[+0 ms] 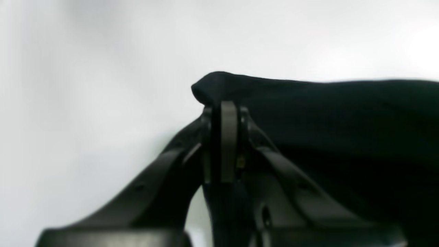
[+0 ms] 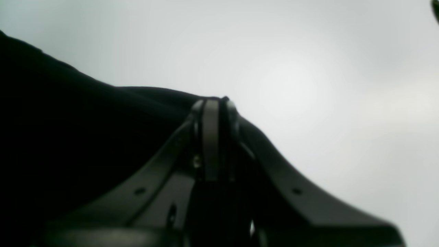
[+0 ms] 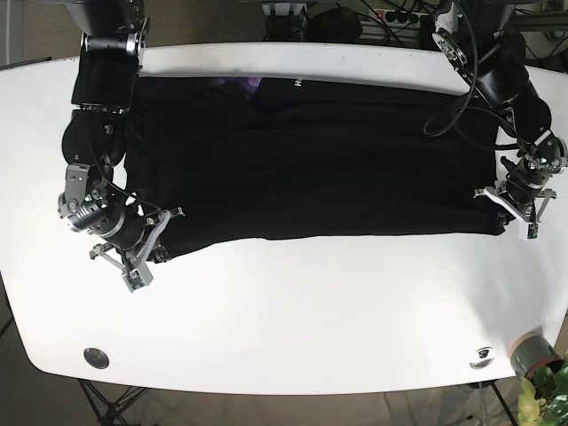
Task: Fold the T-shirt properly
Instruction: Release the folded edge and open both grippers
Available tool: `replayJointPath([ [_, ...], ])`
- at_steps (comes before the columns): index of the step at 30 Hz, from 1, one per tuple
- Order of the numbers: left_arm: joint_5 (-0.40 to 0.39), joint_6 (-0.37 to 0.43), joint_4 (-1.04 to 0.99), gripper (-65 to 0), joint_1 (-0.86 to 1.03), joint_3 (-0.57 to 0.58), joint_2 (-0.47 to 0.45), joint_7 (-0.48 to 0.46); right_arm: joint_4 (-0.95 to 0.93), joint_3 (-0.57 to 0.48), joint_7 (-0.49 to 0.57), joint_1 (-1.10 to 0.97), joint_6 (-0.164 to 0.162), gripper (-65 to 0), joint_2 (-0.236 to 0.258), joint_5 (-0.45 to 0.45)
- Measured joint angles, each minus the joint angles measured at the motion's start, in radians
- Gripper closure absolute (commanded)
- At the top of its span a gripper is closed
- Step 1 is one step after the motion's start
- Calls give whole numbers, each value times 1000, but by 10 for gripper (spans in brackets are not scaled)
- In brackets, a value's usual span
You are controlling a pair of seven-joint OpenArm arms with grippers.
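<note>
A black T-shirt [image 3: 311, 160] lies spread across the white table [image 3: 311, 311], its near edge running from lower left to right. My left gripper [image 3: 504, 213] is at the shirt's near right corner, shut on the T-shirt [image 1: 219, 85], with a fold of cloth bulging past its fingertips [image 1: 228, 113]. My right gripper [image 3: 160, 235] is at the shirt's near left corner, jaws pressed together on the T-shirt [image 2: 103, 120], whose black cloth fills the left of that wrist view.
A round silver fitting [image 3: 96, 358] sits near the table's front left, another [image 3: 482, 357] near the front right. A grey cup [image 3: 530, 352] and a plant [image 3: 548, 395] stand at the front right corner. Cables [image 3: 390, 13] lie behind the table.
</note>
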Motion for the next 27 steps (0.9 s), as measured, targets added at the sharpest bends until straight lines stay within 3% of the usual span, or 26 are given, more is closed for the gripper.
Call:
replayJointPath([
  [4,4,-3,71,0,22,-2,6,50,79,52,-54,-34,0,-21,6,2],
  [17,0,-7,253,0,131,1,34,50,285,139,-71,-246,6,-21,2,10],
  [27,0,-6,255,0,158,2,34,43,433,205,-99,-443,8,-21,-87,5],
])
